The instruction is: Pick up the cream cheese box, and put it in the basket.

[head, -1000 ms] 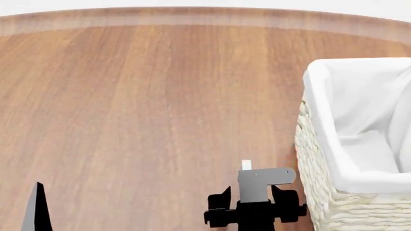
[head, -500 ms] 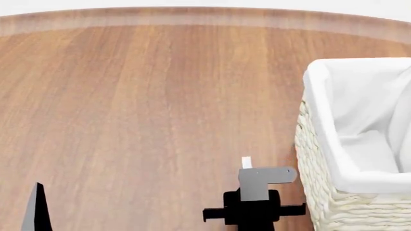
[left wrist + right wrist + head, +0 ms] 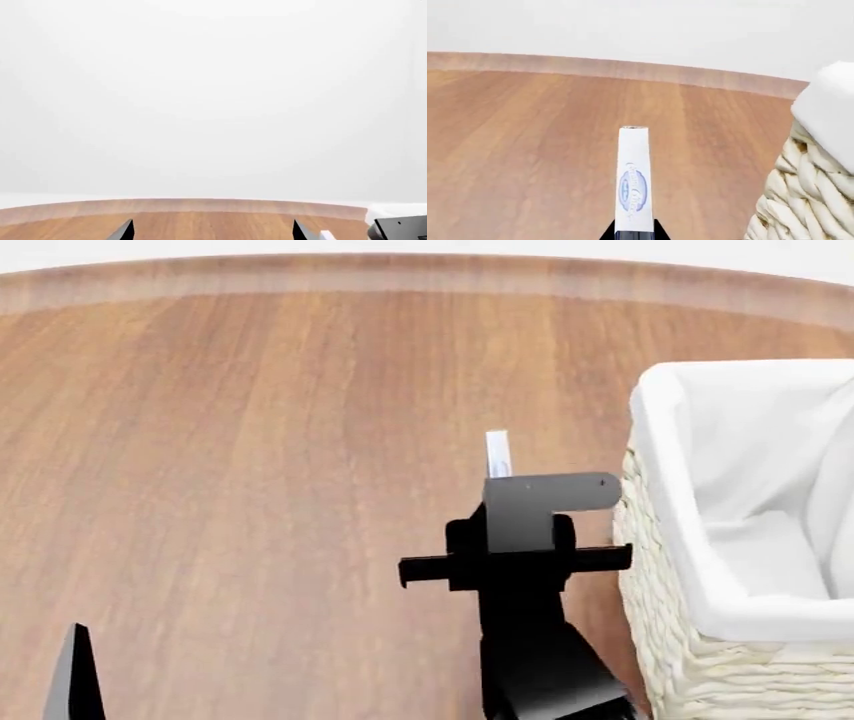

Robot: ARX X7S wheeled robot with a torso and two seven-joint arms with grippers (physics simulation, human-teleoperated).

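Note:
My right gripper [image 3: 498, 478] is shut on the cream cheese box [image 3: 497, 453], a thin white box seen edge-on, held above the wooden table just left of the basket [image 3: 650, 570]. In the right wrist view the box [image 3: 633, 180] sticks out from between the jaws, showing its bluish oval mark, with the basket's woven wall [image 3: 800, 190] beside it. The basket is cream wicker with a white cloth lining folded over its rim. My left gripper is open; only its two dark fingertips [image 3: 123, 231] show in the left wrist view, and one fingertip [image 3: 76, 680] shows low in the head view.
The wooden table [image 3: 267, 440] stretches far and left, with its curved far edge [image 3: 400, 265] against a white background. The right arm [image 3: 541, 660] rises from the bottom of the head view beside the basket's near left corner.
My right gripper has risen and moved away from me with the cream cheese box, now level with the basket's rim. The left arm has not moved.

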